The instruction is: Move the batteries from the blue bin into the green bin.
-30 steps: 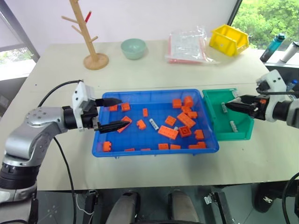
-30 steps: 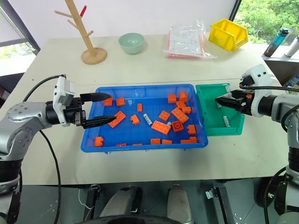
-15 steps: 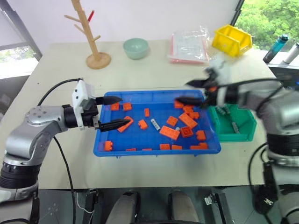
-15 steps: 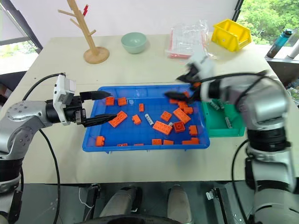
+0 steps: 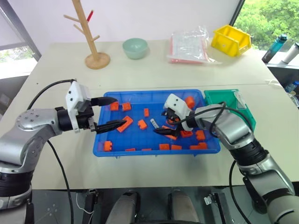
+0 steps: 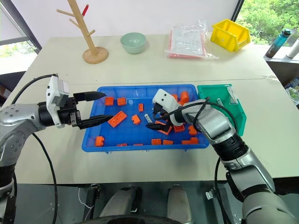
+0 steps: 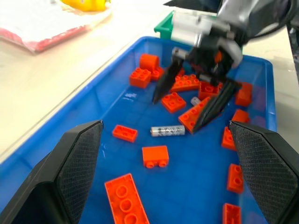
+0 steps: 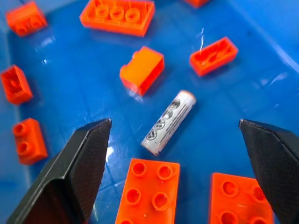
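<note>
A silver battery lies on the floor of the blue bin among orange bricks, and shows closer in my wrist views. My right gripper hangs low inside the bin, open, one finger on each side of the battery and not touching it. My left gripper is open and empty over the bin's left end, pointing along it. The green bin stands against the blue bin's right side, partly hidden by my right arm.
Several orange bricks are scattered through the blue bin, some close to the battery. At the back of the table stand a yellow bin, a plastic bag, a pale green bowl and a wooden stand.
My right gripper swung left from over the green bin and sank into the blue bin, its fingers opening wide around the battery. The left gripper drew back a little to the left.
</note>
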Controlling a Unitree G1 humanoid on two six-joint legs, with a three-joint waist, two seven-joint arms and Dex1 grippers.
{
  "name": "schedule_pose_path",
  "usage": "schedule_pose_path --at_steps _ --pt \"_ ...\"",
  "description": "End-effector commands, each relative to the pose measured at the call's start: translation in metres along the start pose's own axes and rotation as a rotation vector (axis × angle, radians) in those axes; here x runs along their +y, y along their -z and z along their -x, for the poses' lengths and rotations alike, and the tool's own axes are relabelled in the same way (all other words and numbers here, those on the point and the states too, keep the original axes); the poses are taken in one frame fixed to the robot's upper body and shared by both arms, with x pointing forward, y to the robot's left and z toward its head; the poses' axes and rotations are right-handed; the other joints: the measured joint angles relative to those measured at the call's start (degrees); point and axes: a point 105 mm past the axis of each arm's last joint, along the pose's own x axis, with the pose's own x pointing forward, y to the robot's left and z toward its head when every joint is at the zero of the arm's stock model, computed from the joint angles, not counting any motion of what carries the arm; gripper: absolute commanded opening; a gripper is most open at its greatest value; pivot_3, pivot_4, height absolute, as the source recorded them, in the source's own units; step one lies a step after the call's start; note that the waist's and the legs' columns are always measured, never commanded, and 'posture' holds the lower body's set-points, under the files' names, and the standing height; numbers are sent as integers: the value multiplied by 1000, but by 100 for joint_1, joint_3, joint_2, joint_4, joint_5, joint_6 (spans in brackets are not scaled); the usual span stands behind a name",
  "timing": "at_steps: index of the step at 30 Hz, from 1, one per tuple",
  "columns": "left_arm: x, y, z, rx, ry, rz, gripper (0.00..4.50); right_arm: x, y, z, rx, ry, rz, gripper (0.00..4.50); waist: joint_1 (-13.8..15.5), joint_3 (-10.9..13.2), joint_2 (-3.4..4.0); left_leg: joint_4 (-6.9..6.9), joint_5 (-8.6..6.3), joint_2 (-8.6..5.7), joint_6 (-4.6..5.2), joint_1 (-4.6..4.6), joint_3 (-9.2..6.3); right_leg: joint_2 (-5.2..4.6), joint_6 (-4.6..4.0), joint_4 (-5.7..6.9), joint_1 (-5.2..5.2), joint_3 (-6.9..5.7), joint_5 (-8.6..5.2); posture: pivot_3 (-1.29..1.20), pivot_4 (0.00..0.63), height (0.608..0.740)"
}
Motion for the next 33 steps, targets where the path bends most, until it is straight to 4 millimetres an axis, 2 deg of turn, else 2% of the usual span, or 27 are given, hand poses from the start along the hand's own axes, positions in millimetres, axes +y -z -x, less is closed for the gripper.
schedule_pose_path --at_steps 1,4,7,11,12,13,14,16,18,20,23,26,28,31,33 --pt "-2 -10 3 -20 -3 -32 4500 0 -9 -7 -27 13 36 4488 1 0 0 1 0 -1 0 0 0 0 0 0 0 0 0 0 150 726" --pt "-3 -11 0 -25 4 -29 4500 -3 -5 -16 -7 35 52 4488 10 0 0 1 0 -1 0 0 0 -1 0 0 0 0 0 0 150 726" --pt "-3 -12 -2 -27 15 -30 4500 -3 -1 -20 9 42 77 3771 11 0 0 2 0 -5 0 0 0 -3 0 0 1 0 0 0 150 726" --pt "-2 -12 -4 -29 22 -31 4500 1 -1 -18 4 32 86 1829 4 0 0 1 0 -4 0 0 -1 -1 0 0 0 0 0 0 150 726" --pt "-2 -12 -4 -29 25 -31 4500 2 -3 -16 -8 28 77 1277 3 0 0 1 0 -4 0 0 -1 -1 0 0 0 0 0 0 150 726" --pt "-2 -12 -5 -30 28 -30 4500 3 -6 -14 -22 25 68 910 3 0 0 1 0 -4 0 0 -1 -1 0 0 -1 0 0 0 150 726" --pt "-3 -11 -6 -31 34 -30 4500 2 -13 -8 -51 27 46 308 4 0 0 1 0 -3 0 0 -1 -1 0 1 -1 0 0 0 150 726" --pt "-3 -11 -7 -32 42 -29 4500 0 -23 -1 -91 33 16 308 9 0 0 1 0 -3 0 0 -1 -2 0 1 0 0 0 0 150 726" --pt "-4 -11 -8 -34 52 -29 4500 -7 -38 18 -156 54 -34 308 13 0 0 2 0 -4 0 0 0 -2 0 0 2 0 0 0 150 726" --pt "-6 -11 -9 -37 69 -24 4500 -24 -53 53 -239 112 -98 308 19 0 1 2 0 -4 0 0 -1 -2 0 1 1 0 0 0 150 726" --pt "-7 -11 -10 -37 87 -24 4500 -42 -55 92 -284 200 -156 308 46 1 1 2 0 -7 0 0 -2 -4 0 0 5 0 0 0 150 726" --pt "-8 -9 -12 -38 106 -22 4500 -71 -24 158 -227 412 -229 308 111 1 1 1 0 -9 0 0 -3 -5 0 0 5 0 0 0 150 726" --pt "-9 -8 -13 -42 120 -18 4500 -77 0 188 -169 504 -265 308 168 1 1 0 -2 -12 3 0 1 -9 0 -3 7 0 0 0 150 726" --pt "-11 -3 -15 -36 154 -8 4500 -79 25 209 -106 601 -310 308 147 1 0 0 -2 -7 4 0 15 -9 0 -6 7 0 0 0 150 726" --pt "-13 1 -16 -25 178 -10 4500 -77 34 214 -91 625 -332 308 91 1 2 0 -2 9 4 5 42 -6 0 -6 7 1 0 0 150 726"
